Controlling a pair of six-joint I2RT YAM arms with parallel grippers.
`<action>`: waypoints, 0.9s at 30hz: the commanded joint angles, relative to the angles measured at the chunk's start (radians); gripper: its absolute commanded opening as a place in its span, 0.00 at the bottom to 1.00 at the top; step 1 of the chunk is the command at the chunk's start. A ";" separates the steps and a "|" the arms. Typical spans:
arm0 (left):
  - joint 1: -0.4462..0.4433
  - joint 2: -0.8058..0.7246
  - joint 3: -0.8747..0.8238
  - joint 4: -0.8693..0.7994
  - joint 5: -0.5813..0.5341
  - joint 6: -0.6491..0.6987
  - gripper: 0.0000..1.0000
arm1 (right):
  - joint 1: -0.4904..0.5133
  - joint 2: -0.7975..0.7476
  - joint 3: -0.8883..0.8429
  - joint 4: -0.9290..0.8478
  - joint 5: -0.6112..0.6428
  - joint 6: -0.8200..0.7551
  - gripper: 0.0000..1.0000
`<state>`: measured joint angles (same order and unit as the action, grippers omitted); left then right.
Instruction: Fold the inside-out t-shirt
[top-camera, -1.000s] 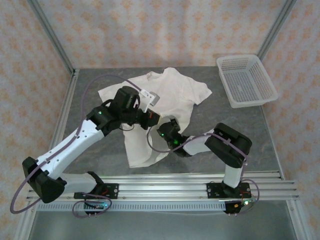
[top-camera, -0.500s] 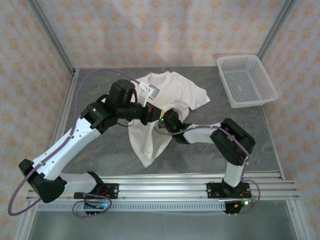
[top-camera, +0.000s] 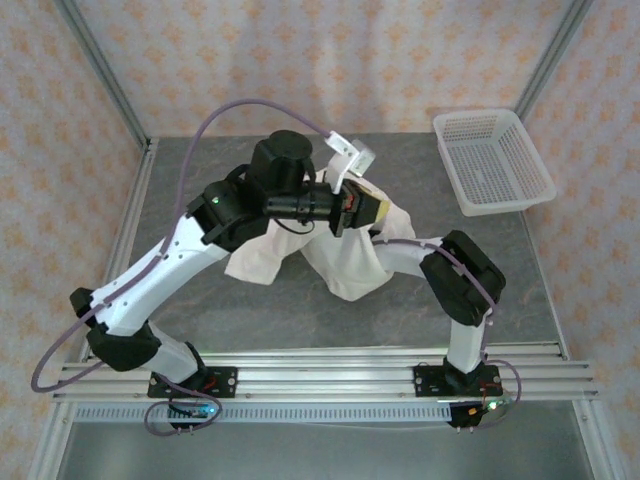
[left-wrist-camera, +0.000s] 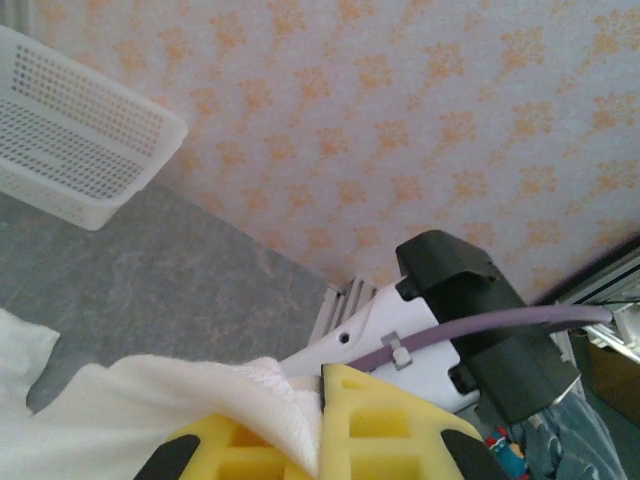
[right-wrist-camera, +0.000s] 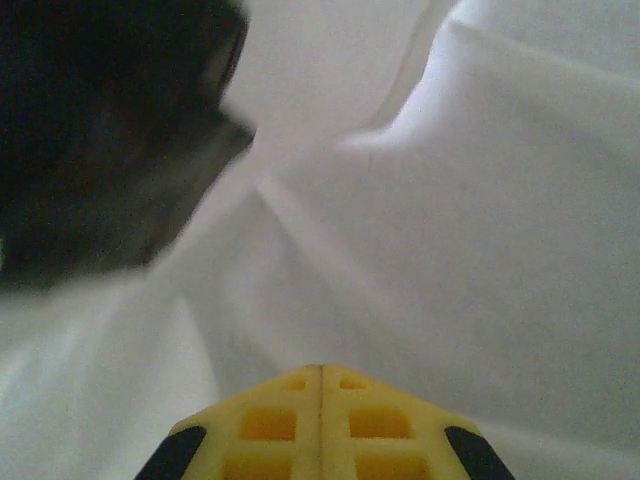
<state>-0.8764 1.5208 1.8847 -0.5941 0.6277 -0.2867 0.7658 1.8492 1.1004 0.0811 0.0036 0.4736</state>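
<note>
1. The left pincer (left-wrist-camera: 322, 425) is clamped tight on a fold of the inside-out t-shirt (top-camera: 345, 265), with cloth pinched between its closed jaws.
2. The right pincer (right-wrist-camera: 320, 400) is closed flush; I cannot tell whether it has caught any cloth.
3. The shirt hangs bunched below the left pincer, draping toward the tabletop (top-camera: 500, 270), and white cloth lies all around the right pincer.
4. A dark blur (right-wrist-camera: 100, 130) up and left of the right pincer is hard to make out.
</note>
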 joint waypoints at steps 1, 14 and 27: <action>-0.040 0.031 0.080 0.066 0.027 -0.018 0.00 | -0.045 -0.012 0.077 -0.118 -0.033 0.053 0.00; -0.254 0.125 0.332 -0.050 0.089 0.240 0.00 | -0.049 0.215 0.259 -0.394 -0.062 -0.149 0.00; -0.270 0.049 0.164 -0.069 -0.030 0.321 0.00 | -0.049 0.159 0.261 -0.681 -0.024 -0.198 0.99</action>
<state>-1.1389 1.6386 2.0510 -0.6483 0.6380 -0.0216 0.7155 2.0430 1.4017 -0.4423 -0.0418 0.3012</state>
